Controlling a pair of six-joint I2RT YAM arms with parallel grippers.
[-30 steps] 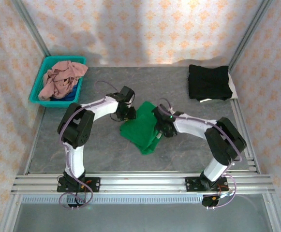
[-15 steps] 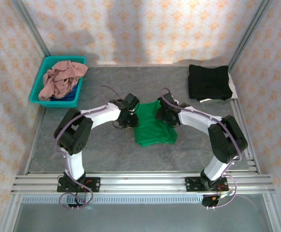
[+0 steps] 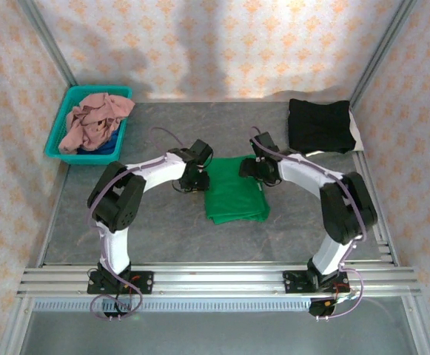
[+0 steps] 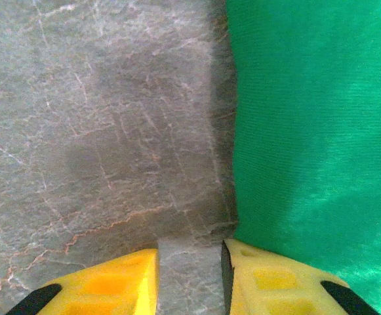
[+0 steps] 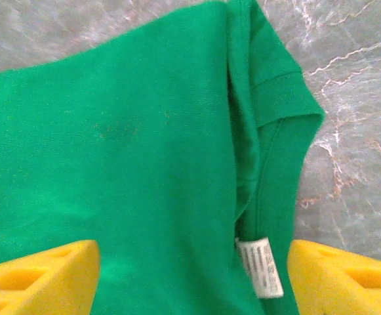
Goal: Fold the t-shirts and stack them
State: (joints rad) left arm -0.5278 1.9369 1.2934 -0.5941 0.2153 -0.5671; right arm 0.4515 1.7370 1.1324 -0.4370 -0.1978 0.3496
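The bright green t-shirt (image 3: 234, 194) lies folded into a flat rectangle in the middle of the table. My left gripper (image 3: 197, 177) stands at its left edge, open, with bare table between its yellow fingers (image 4: 111, 285) and the green cloth (image 4: 315, 125) just to the right. My right gripper (image 3: 253, 168) hovers over the shirt's upper right corner, open wide above the cloth (image 5: 131, 164) and its white label (image 5: 260, 266). A black t-shirt (image 3: 319, 126) lies folded at the back right. A dusty pink shirt (image 3: 92, 122) is heaped over a blue one (image 3: 108, 147) in the basket.
The teal plastic basket (image 3: 60, 124) stands at the back left by the wall. Patterned walls close in the grey table (image 3: 163, 229) on three sides. A metal rail (image 3: 215, 279) runs along the near edge by the arm bases.
The green shirt went from a crumpled diagonal bundle to a flat rectangle. My right gripper opened wider and drew back toward its far right corner.
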